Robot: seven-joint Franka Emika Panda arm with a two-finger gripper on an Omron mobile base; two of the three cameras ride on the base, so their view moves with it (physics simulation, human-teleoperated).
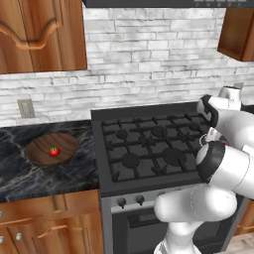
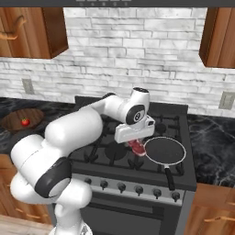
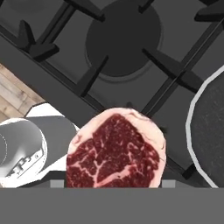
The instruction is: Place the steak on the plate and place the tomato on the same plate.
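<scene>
Nearest the hand camera, the flat pinkish-red steak with its pale fat edge (image 3: 116, 151) hangs right at the two-finger gripper (image 2: 136, 146); the jaws look clamped on it, though the fingertips themselves are hidden behind the meat. In the right base view the steak (image 2: 136, 147) is lifted just above the black stove grates (image 2: 114, 137), close beside the left rim of the round dark frying pan with the pale rim (image 2: 165, 150), which sits on the near right burner.

Far off to the left, on the dark marbled counter (image 1: 30, 173), the small bright red tomato (image 1: 54, 151) rests on a round brown dish (image 1: 51, 148). I cannot tell from here whether this is the plate the task means, as no navy rim or white ring can be made out.

The main risk, as I judge it, is the long carry leftward over the stove: a thin grip on soft meat could slip, dropping it onto the grates. Setting it down on top of the tomato could also roll the tomato off.
</scene>
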